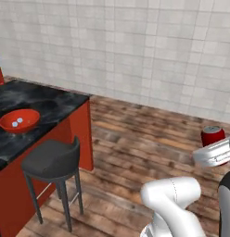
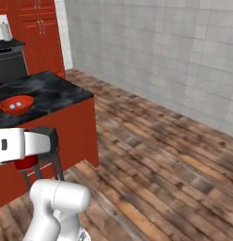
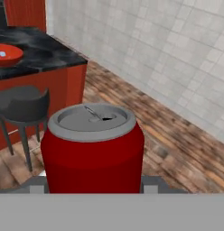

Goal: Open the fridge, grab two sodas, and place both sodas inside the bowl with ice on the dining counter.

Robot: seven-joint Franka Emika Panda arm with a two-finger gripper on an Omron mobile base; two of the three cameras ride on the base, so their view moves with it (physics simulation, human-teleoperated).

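Observation:
A red soda (image 3: 93, 149) with a silver top stands upright between my gripper's (image 3: 93, 188) fingers, which are shut on its sides. In the left base view the soda (image 1: 213, 135) is held in the air at the far right, over the wooden floor, by the gripper (image 1: 214, 144). To the left stands the dining counter (image 1: 49, 104), black marble over red panels. The red bowl with ice (image 1: 19, 120) rests on it, well apart from the can. The bowl (image 2: 16, 104) holds a few white cubes. The fridge is out of view.
A dark grey bar stool (image 1: 52, 159) stands against the counter's near side, between me and the bowl. Wooden floor (image 1: 149, 134) runs to a grey tiled wall (image 1: 135, 46). Red cabinets (image 2: 41, 33) and a dark appliance (image 2: 10, 61) stand beyond the counter.

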